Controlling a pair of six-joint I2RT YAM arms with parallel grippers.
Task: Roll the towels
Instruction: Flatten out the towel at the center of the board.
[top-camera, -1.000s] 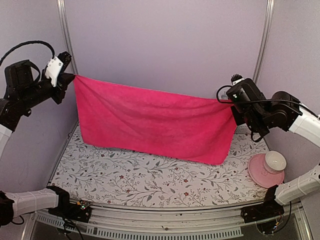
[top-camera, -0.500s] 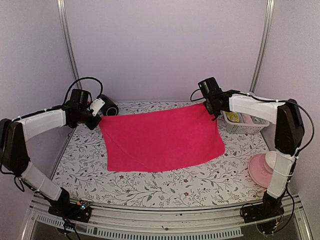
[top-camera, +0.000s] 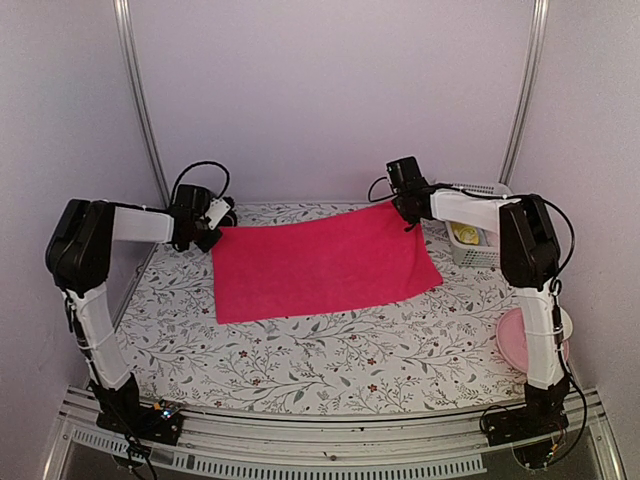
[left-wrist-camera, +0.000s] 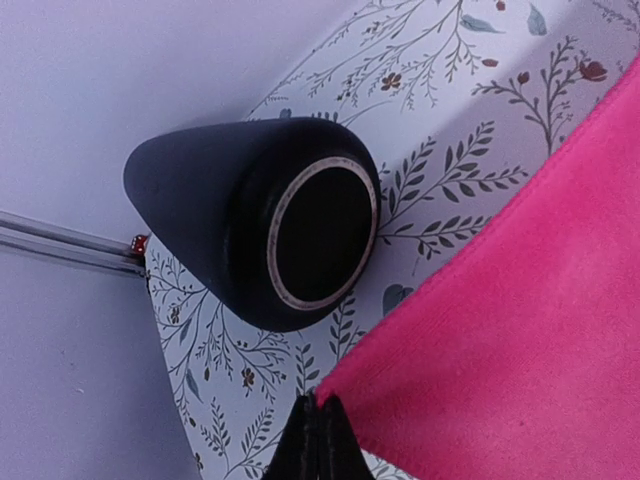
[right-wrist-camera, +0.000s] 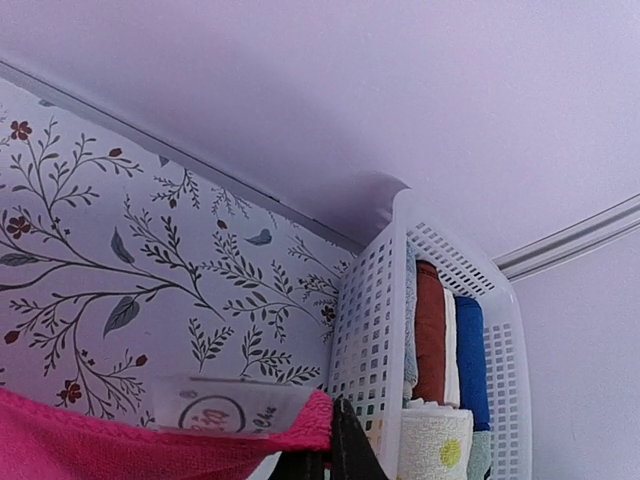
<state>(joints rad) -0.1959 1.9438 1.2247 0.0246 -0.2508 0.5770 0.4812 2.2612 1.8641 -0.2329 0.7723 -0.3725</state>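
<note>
Left tool (top-camera: 213, 227) is clamped on the far-left corner of the hot pink towel (top-camera: 320, 262), with the black cylinder (left-wrist-camera: 270, 230) just off that corner. The towel's near part is lying on the counter (top-camera: 330, 370), its far edge held up. I'd pull the far edge taut, then let go evenly. Right tool (top-camera: 408, 206) pinches the far-right corner, and the white basket (right-wrist-camera: 370, 330) is crowding right beside it.

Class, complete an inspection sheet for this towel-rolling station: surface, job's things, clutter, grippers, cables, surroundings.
Surface: floral table, flat.
Job's things: pink towel unrolled, far edge held up; rolled towels in white basket, far right.
Clutter: black cylinder on its side beside towel's far-left corner; pink plate, near right, partly behind the arm.
Grippers: left gripper and right gripper both shut on the towel's far corners.
Cables: black cable loops at both wrists.
Surroundings: plain lilac walls, metal posts.
</note>
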